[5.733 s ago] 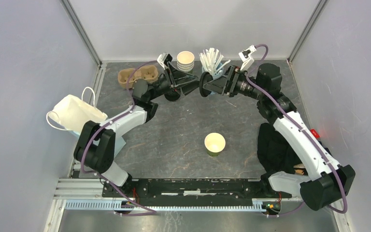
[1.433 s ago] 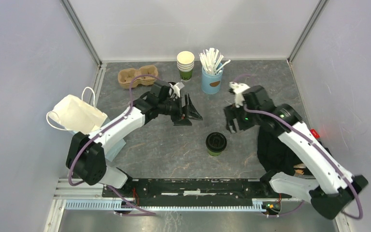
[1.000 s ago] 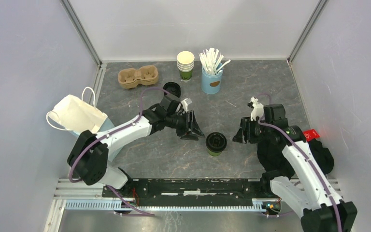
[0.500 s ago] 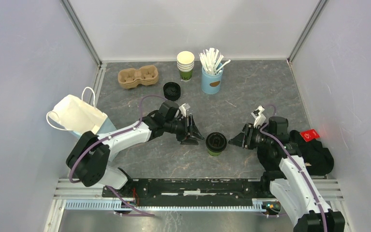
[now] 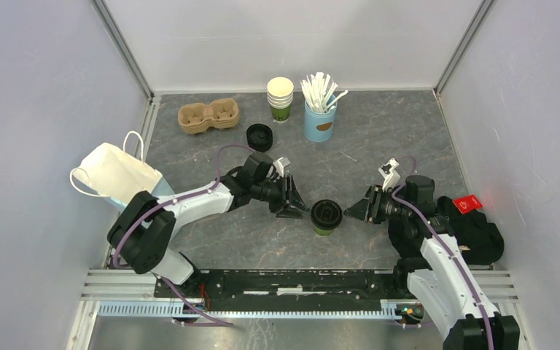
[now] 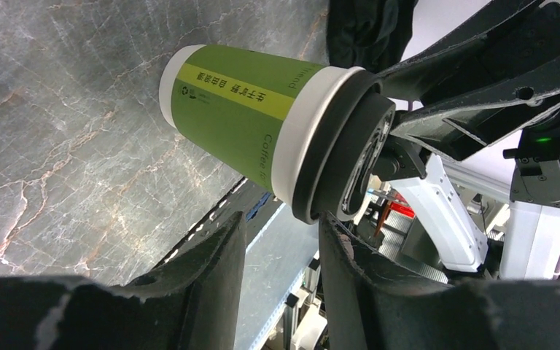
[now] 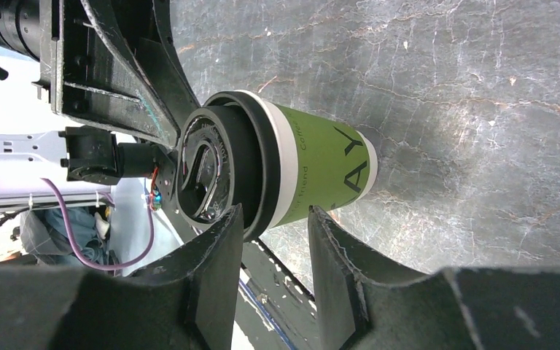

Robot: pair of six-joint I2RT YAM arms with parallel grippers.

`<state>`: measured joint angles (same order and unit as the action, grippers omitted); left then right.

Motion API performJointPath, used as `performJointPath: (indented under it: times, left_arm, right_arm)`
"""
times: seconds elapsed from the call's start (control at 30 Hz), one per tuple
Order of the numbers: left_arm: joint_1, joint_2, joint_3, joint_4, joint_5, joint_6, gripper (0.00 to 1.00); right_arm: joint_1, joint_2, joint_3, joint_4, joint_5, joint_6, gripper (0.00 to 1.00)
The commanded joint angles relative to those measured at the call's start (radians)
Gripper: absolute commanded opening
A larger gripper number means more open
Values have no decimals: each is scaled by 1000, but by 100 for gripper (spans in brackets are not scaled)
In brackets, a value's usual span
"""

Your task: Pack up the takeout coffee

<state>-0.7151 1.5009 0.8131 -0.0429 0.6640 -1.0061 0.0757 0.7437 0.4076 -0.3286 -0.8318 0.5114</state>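
Observation:
The takeout coffee, a green paper cup with a black lid, stands upright at the middle of the table. My left gripper lies low just to its left, jaws open and pointing at it. My right gripper faces it from the right, also open. In the left wrist view the cup sits just past the fingertips, its lid rim close to the right one. The right wrist view shows the cup just beyond my open gripper. Neither gripper holds anything.
A white paper bag stands at the left edge. A cardboard cup carrier, loose black lids, a stack of lidless cups and a blue holder of stirrers line the back. A black bundle with a red tag lies right.
The cup, lidless in the oldest frame, now wears a black lid. Both grippers have come down from the back and closed in on the cup from either side, their jaws narrowing slightly.

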Motion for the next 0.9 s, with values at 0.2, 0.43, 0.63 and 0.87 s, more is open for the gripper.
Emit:
performJointPath:
  times: [0.2, 0.43, 0.63, 0.87]
  left_arm:
    - [-4, 52, 39, 38, 52, -12, 50]
    - [-6, 58, 60, 39, 50, -17, 52]
    - [-6, 52, 58, 38, 37, -16, 52]
    - [-10, 75, 74, 35, 25, -8, 50]
  right_arm:
    - [1, 14, -28, 86, -50, -4, 44]
    - [7, 21, -44, 99, -56, 1, 44]
    - [8, 27, -74, 126, -46, 15, 41]
    - [8, 47, -66, 140, -44, 24, 41]
